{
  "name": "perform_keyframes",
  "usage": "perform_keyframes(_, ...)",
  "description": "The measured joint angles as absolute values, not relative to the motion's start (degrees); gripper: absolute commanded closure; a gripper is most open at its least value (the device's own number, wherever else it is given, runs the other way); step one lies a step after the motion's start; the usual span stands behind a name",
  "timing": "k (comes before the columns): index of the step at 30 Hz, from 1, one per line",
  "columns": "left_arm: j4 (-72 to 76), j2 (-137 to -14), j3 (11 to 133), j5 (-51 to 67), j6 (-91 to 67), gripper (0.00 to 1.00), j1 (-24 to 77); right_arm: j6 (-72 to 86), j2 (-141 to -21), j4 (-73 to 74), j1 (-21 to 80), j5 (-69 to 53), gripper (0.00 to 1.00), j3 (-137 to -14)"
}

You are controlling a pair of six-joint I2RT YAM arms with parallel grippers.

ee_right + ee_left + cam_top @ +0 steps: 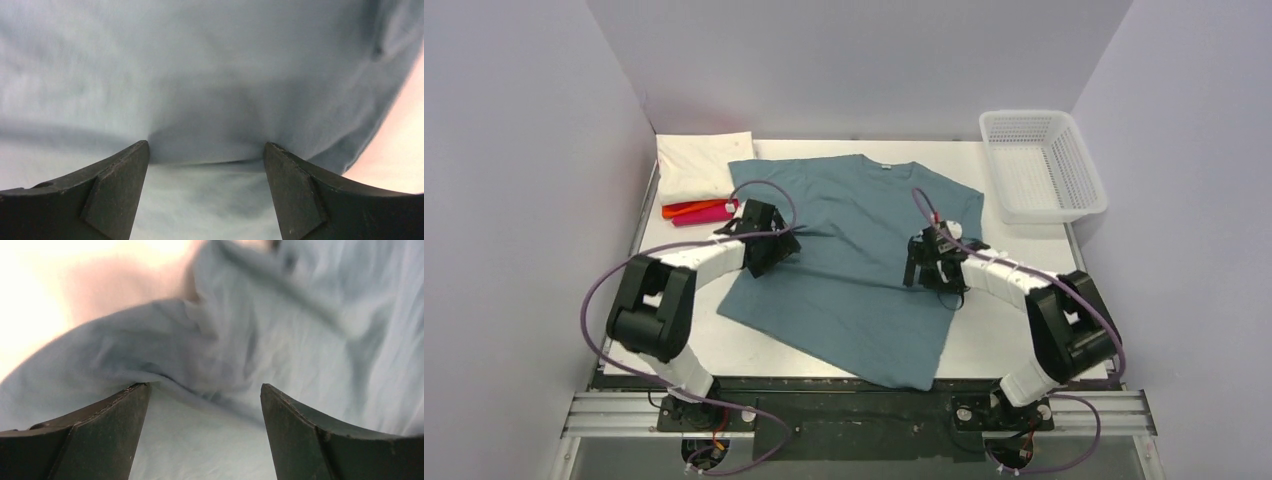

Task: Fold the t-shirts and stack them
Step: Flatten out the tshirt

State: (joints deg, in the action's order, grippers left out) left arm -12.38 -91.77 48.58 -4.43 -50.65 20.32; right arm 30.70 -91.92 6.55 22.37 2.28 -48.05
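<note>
Spread wide, the black left gripper (205, 388) and right gripper (206, 145) are hanging over opposite sides of the dusty teal-blue cloth t-shirt (854, 270) lying flat on the white table (989, 345), and ought to be pinching matching edges evenly.

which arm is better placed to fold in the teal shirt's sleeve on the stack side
Left, probably: the open left pincer is over that sleeve edge of the teal shirt, beside the folded stack; the right pincer is over the opposite side.
</note>
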Motion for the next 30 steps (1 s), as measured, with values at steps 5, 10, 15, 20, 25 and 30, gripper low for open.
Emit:
perform_keyframes(5, -16.8, -106.5, 67.0, -9.3, -46.9, 0.07, 16.6, 35.7, -85.1, 8.5, 39.8, 0.4, 0.21, -42.0)
perform_keyframes(10, -22.0, -119.5, 87.5, -11.0, -41.2, 0.07, 15.6, 35.8, -87.9, 10.9, 57.1, -8.6, 0.21, -47.6)
perform_keyframes(15, -24.2, -119.1, 93.2, -12.1, -36.8, 0.07, 15.7, 31.2, -89.6, 13.3, 60.1, -14.2, 0.20, -58.8)
perform_keyframes(20, -26.5, -106.7, 83.5, -16.2, -35.5, 0.06, 15.7, 29.3, -86.3, 14.3, 48.7, -15.0, 0.19, -62.5)
perform_keyframes(25, -28.7, -90.2, 69.8, -18.5, -37.8, 0.06, 15.7, 28.2, -88.2, 17.0, 34.6, -10.0, 0.20, -68.0)
perform_keyframes(30, -25.7, -77.6, 52.5, -14.2, -41.7, 0.06, 15.7, 26.3, -104.2, 19.7, 26.9, -4.6, 0.22, -86.1)
